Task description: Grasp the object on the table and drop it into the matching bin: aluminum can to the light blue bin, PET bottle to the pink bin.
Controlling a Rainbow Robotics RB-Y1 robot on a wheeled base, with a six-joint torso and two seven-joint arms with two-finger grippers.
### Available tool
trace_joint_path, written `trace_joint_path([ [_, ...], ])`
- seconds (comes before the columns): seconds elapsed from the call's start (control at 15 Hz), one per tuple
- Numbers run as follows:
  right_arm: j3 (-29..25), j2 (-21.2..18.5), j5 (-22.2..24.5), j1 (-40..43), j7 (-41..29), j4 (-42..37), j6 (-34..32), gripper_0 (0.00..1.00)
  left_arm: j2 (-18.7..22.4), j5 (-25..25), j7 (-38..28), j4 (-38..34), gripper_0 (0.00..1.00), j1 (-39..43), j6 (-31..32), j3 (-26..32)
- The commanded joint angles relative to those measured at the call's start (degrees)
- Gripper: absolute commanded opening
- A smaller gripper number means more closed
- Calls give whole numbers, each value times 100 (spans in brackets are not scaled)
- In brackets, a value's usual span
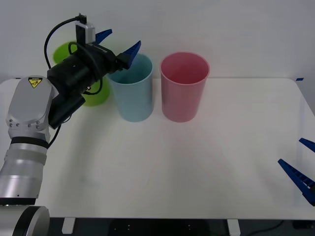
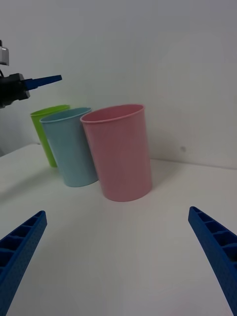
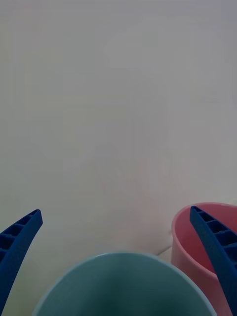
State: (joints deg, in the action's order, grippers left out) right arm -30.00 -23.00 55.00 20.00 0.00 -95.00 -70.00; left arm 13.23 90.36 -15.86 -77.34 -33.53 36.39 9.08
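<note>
Blue fingers of your left gripper [image 1: 118, 43] stand apart, empty, just above the light blue bin [image 1: 132, 93]; your right gripper [image 1: 304, 164] rests apart over the bench [image 1: 197, 162].

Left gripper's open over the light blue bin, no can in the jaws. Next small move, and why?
Probably pull the left gripper back from the light blue bin toward the robot's side of the table. Its fingers are spread and hold nothing, poised above the bin's rim beside the pink bin, so the drop looks done. The right gripper waits open at the table's right edge.
</note>
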Motion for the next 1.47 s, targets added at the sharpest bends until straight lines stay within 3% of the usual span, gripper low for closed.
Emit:
trace_joint_path([
  [0.07,0,0,0,0,0,0,0,100,285,-484,66,-35,100,198,131,6],
  [0.27,0,0,0,0,0,0,0,100,557,-914,136,-264,100,585,272,173],
  [0.53,0,0,0,0,0,0,0,100,654,-1090,215,-378,100,1051,1230,1052],
  [0.73,0,0,0,0,0,0,0,100,909,-1451,224,-572,100,1552,1485,1281],
  [1.2,0,0,0,0,0,0,0,100,1445,-1837,408,-1134,100,2861,2249,2125],
  [1.47,0,0,0,0,0,0,0,100,1753,-1890,584,-1169,100,3529,3049,2713],
])
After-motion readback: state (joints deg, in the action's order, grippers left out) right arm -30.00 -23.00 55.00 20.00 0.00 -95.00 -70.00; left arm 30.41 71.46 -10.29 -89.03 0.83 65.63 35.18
